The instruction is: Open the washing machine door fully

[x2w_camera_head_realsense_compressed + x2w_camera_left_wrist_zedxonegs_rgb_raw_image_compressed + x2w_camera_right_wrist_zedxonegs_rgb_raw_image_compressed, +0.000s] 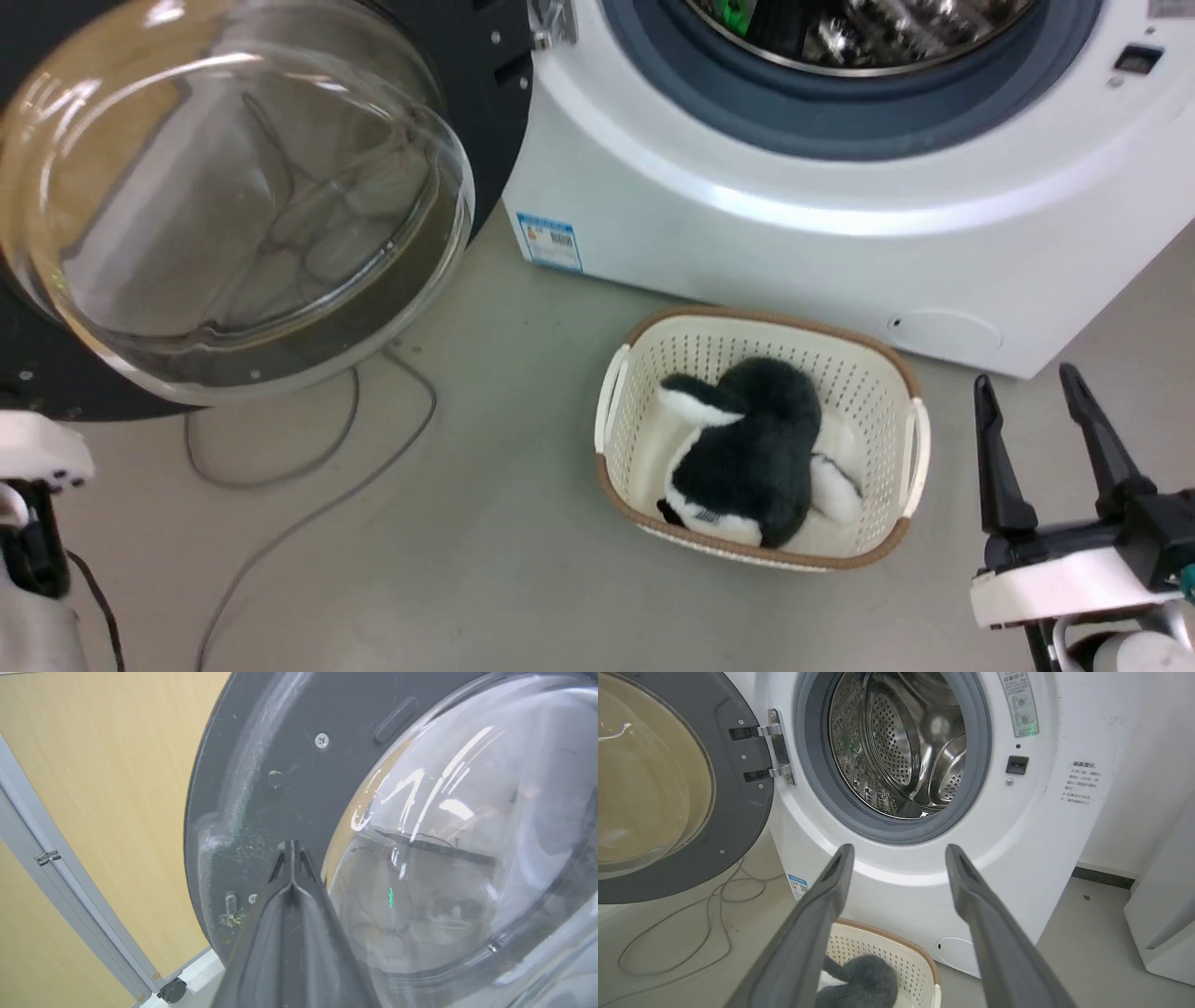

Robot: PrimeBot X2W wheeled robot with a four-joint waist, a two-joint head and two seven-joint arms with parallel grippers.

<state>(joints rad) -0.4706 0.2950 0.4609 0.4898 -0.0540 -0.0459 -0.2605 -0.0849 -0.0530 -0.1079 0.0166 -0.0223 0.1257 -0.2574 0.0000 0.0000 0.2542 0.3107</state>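
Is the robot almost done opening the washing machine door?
Nearly. Done: the washing machine door is swung wide off the washing machine, drum bare. In hand: the shut left tool points at the door's dark inner rim, touching or close. Left: perhaps one last push. The right tool hangs open.

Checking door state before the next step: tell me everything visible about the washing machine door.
The washing machine door is a round dark disc, plastic-looking, with a bulging clear glass bowl at its centre and small screws in the inner ring, which shows pale scuffs. It stands wide open at the left of the washing machine, inner face toward the robot, hung on a metal hinge. The shut left gripper points at that ring beside the glass; contact cannot be confirmed.
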